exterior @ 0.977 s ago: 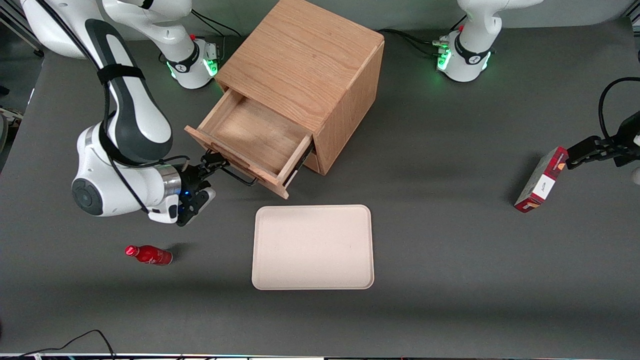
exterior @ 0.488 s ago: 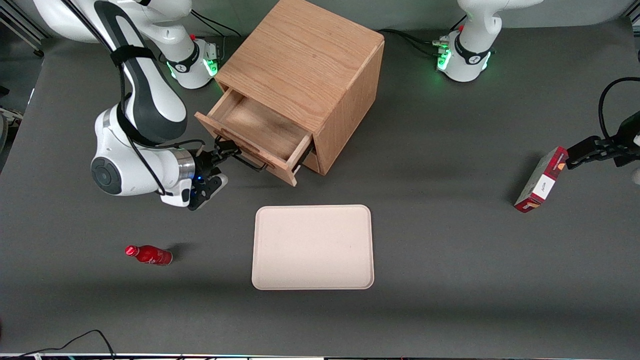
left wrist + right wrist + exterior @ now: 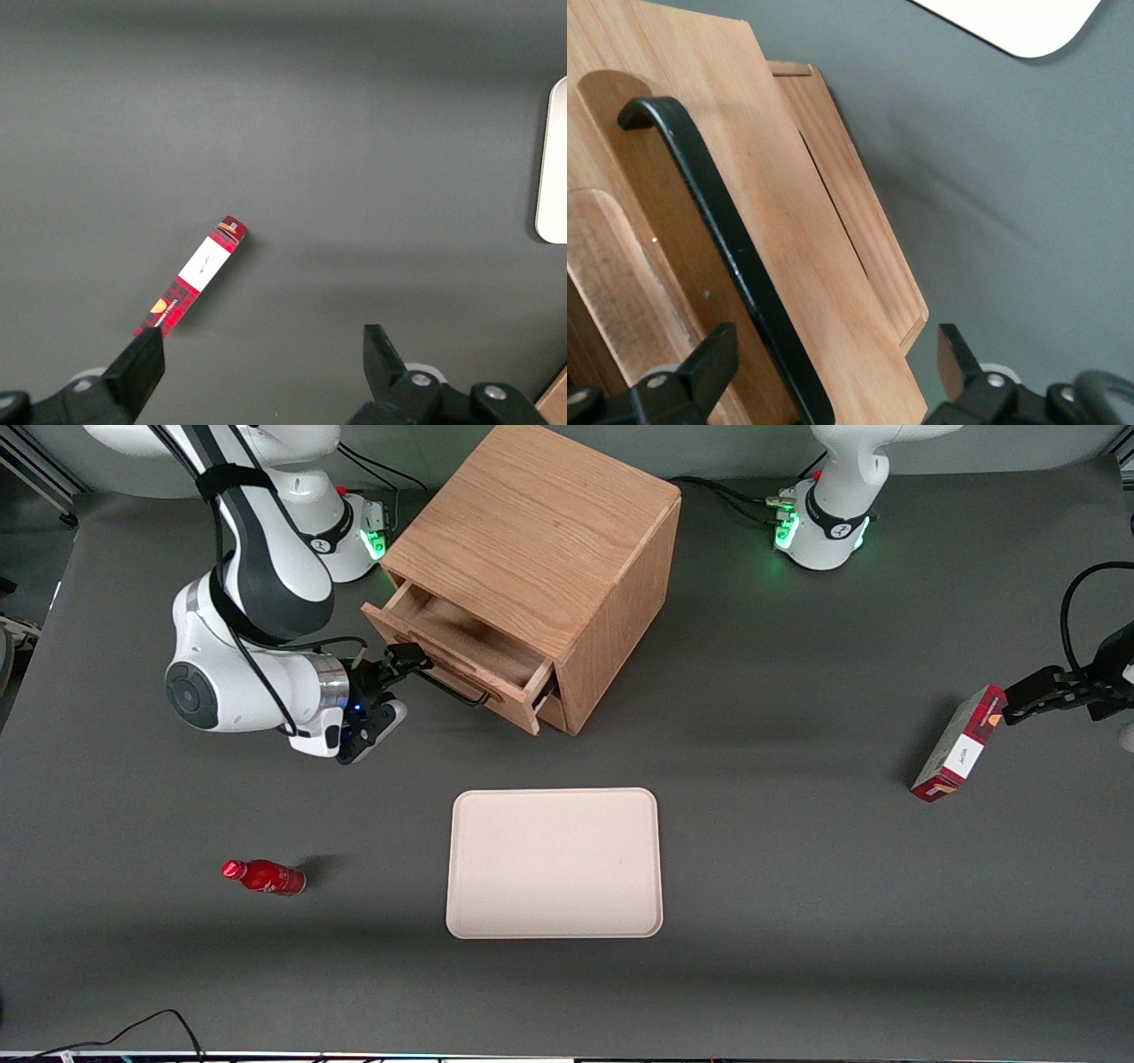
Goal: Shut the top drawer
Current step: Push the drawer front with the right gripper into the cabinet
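Note:
The top drawer (image 3: 461,657) of the wooden cabinet (image 3: 540,540) stands partly open, with a strip of its inside showing. Its thin black bar handle (image 3: 454,689) is on the front. My right gripper (image 3: 409,659) is at the handle's end nearest the working arm, against the drawer front. In the right wrist view the gripper (image 3: 833,354) is open. Its two black fingers (image 3: 713,354) stand wide apart, and the handle (image 3: 726,248) and the oak drawer front (image 3: 788,221) lie between them.
A beige tray (image 3: 554,862) lies nearer the front camera than the cabinet. A red bottle (image 3: 263,876) lies on its side toward the working arm's end. A red box (image 3: 959,744) stands toward the parked arm's end and shows in the left wrist view (image 3: 190,276).
My gripper has moved toward the cabinet with the drawer front. The top drawer has slid in from wide open to a narrow opening.

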Motion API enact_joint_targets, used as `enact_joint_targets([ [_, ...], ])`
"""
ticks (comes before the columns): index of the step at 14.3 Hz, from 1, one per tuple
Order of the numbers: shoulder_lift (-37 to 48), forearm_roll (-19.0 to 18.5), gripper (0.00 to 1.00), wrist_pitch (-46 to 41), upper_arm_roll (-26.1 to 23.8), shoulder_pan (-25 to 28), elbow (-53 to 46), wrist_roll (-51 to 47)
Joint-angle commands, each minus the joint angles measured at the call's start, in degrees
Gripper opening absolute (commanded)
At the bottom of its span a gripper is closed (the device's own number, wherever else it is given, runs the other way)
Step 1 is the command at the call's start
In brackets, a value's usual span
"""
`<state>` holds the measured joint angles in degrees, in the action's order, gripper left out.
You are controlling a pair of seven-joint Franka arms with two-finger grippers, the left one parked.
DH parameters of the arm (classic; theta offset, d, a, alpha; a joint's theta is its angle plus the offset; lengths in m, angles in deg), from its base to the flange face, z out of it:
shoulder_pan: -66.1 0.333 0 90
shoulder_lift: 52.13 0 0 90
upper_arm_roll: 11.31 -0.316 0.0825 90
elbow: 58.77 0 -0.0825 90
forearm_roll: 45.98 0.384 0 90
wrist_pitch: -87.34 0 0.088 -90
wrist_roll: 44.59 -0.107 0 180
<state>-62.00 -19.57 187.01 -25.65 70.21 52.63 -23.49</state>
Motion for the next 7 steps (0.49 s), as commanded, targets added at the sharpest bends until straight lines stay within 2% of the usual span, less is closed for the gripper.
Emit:
enact_joint_targets([
  [1, 4.3, 2.8, 1.0, 3.0, -1.2, 0.0, 6.0, -0.9],
  [3, 4.8, 4.4, 1.0, 4.0, -2.0, -0.1, 7.6, -2.3],
  [7, 5.6, 5.1, 1.0, 6.1, -5.0, -0.2, 8.5, -6.9],
])
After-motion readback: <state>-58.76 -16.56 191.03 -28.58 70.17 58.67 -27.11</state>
